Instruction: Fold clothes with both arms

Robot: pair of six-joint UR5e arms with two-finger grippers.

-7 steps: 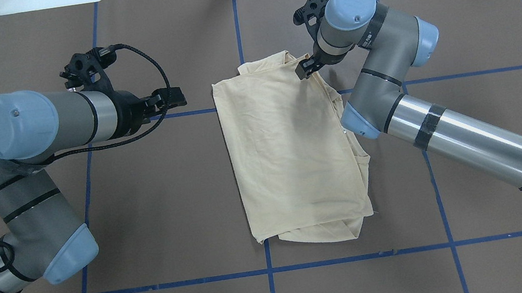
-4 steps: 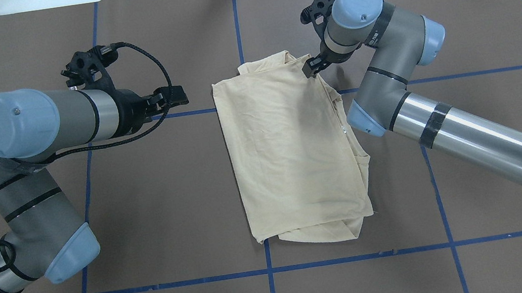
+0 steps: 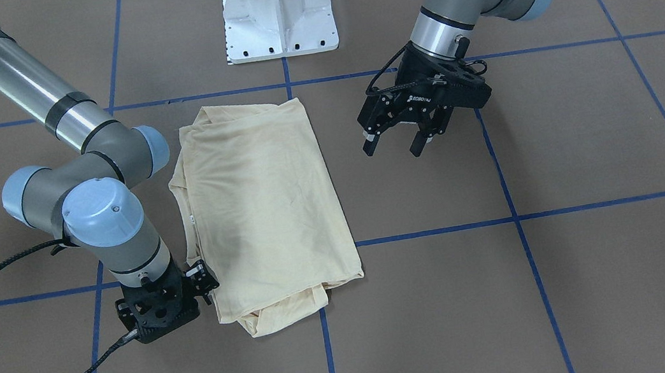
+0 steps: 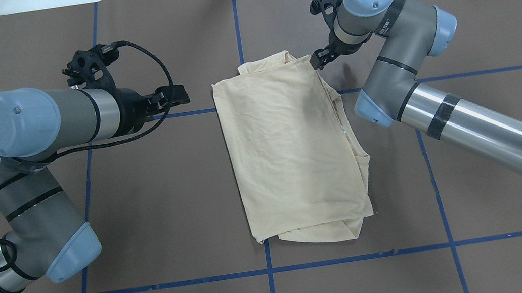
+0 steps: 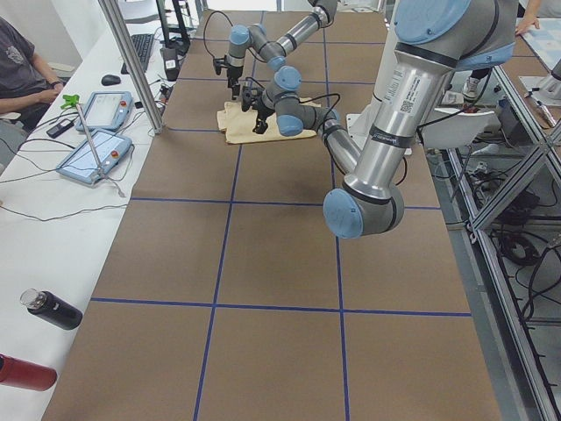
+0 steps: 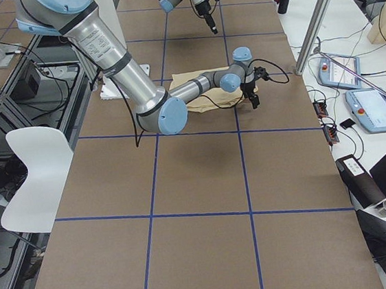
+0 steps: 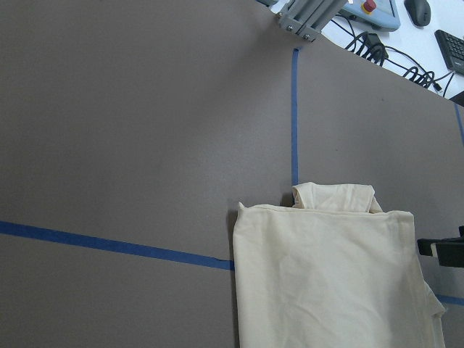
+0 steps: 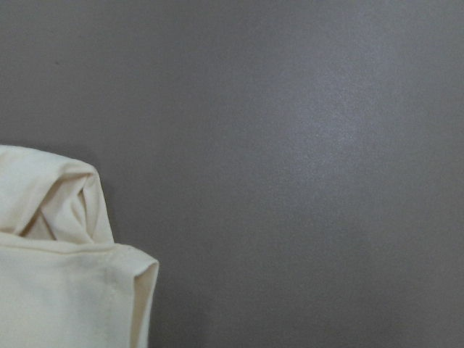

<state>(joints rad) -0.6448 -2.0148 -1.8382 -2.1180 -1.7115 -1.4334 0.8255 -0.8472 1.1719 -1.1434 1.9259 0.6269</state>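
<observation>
One thing has moved in the last second: the black two-finger right gripper (image 4: 318,60) has slid off the far right corner of the folded pale cream-yellow thin-fabric T-shirt (image 4: 292,152) to just past its edge; its fingers are parted, though how wide, I cannot tell. The black left gripper (image 3: 393,148) stays put, fingers spread and empty. Its white upside-down lettering looks like ROBOTIQ. The shirt lies mid-table on the brown blue-lined table (image 4: 172,205).

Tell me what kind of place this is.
Probably a robotics laboratory: the left arm and right arm stand at a table gridded with blue tape, and teach pendants lie alongside.
</observation>
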